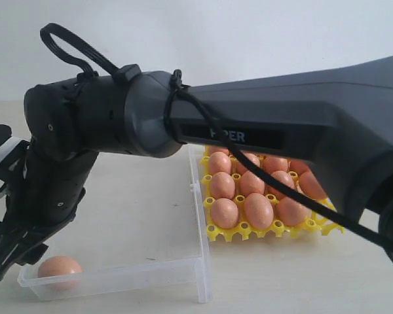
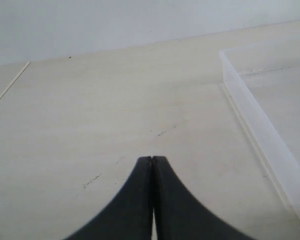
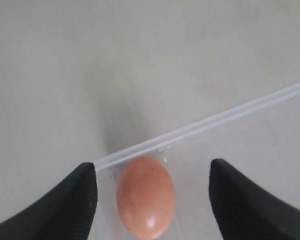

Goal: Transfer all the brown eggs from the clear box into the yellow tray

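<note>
Brown egg (image 3: 146, 197): smooth, oval, reddish-brown; lies in the near corner of the clear box (image 1: 118, 275), close against its wall.
Right gripper (image 3: 152, 166): jaws spread wide, one either side of the egg, not touching it.
Left gripper (image 2: 152, 165): fingers pressed together, holding nothing, over the table (image 2: 90, 125) beside the box.
Yellow tray (image 1: 275, 230): just to the right of the box; visible cells hold tray eggs (image 1: 257, 209).
Obstruction: right arm (image 1: 281, 124) hides the tray's far rows.
</note>
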### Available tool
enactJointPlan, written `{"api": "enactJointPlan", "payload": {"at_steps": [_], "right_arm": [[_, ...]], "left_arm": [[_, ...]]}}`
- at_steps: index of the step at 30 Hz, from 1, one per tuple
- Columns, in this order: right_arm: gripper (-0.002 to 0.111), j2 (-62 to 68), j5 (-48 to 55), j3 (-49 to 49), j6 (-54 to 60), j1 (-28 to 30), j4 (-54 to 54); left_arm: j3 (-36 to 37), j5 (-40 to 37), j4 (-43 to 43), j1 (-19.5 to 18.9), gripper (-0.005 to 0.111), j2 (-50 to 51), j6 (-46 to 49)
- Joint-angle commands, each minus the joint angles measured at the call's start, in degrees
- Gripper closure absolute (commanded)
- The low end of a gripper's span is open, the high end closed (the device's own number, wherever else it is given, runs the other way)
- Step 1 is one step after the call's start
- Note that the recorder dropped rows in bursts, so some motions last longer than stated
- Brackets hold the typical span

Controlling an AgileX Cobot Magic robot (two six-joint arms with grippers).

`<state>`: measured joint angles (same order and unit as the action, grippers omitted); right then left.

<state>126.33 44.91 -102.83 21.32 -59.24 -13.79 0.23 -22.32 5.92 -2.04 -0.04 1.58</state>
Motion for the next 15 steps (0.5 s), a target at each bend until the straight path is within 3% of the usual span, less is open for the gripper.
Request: {"api": "enactJointPlan", "payload": {"at_steps": [1, 15], "right_arm": [[0.047, 0.8, 1.8, -0.4, -2.0, -0.1, 5.6], [0.049, 3.8, 5.7, -0.4, -0.6, -0.1, -3.4]], "left_arm": [[-0.2, 0.5, -0.1, 0.3, 0.107, 0.0, -0.3], [-0.2, 0.5, -0.1, 0.3, 0.107, 0.0, -0.3]]}}
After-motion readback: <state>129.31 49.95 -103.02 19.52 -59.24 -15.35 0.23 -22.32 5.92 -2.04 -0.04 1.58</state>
